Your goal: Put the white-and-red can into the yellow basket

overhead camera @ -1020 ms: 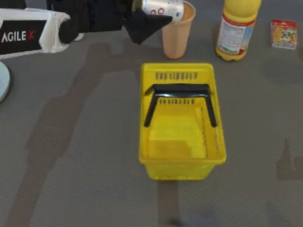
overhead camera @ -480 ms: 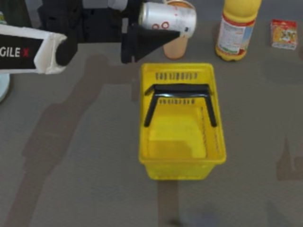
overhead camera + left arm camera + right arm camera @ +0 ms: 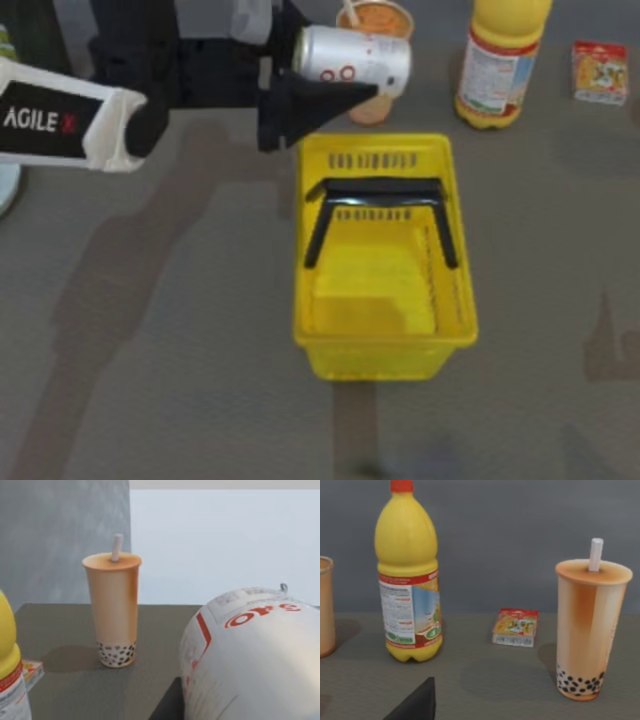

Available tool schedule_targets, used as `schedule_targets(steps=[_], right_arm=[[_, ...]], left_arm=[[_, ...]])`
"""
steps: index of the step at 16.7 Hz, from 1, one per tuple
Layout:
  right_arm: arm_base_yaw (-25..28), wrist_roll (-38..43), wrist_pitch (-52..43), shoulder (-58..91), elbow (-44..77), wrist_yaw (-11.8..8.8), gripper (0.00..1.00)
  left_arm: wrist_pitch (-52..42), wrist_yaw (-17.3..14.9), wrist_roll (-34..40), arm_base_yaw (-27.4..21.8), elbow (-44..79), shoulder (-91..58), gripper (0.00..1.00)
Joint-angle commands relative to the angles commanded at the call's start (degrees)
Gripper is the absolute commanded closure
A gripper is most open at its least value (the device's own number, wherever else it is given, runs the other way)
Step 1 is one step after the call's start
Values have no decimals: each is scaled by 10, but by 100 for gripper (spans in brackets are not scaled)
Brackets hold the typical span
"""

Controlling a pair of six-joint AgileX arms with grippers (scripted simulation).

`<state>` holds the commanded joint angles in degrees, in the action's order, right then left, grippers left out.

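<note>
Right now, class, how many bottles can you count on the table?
1. The yellow bottle stands at the far edge of the table, right of the cup and beyond the far right corner of the yellow basket. Others could sit outside the views.

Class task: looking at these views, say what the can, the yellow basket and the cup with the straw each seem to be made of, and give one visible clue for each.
The white-and-red can, held by the left gripper: probably painted metal, with a smooth printed wall.
The yellow basket: likely moulded plastic; uniform glossy yellow, slotted walls, black handle.
The cup: apparently clear plastic, since dark pearls show through at its base.
</note>
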<state>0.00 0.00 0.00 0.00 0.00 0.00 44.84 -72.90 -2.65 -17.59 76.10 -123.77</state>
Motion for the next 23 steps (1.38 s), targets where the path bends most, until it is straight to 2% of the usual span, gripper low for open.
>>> schedule_targets(steps=[6, 11, 23], right_arm=[[0, 0, 0, 0, 0, 0, 0], [0, 0, 0, 0, 0, 0, 0], [0, 0, 0, 0, 0, 0, 0]], left_arm=[[135, -2, 3, 7, -32, -93, 100], [143, -2, 3, 7, -36, -101, 100], [143, -2, 3, 7, -36, -101, 10]])
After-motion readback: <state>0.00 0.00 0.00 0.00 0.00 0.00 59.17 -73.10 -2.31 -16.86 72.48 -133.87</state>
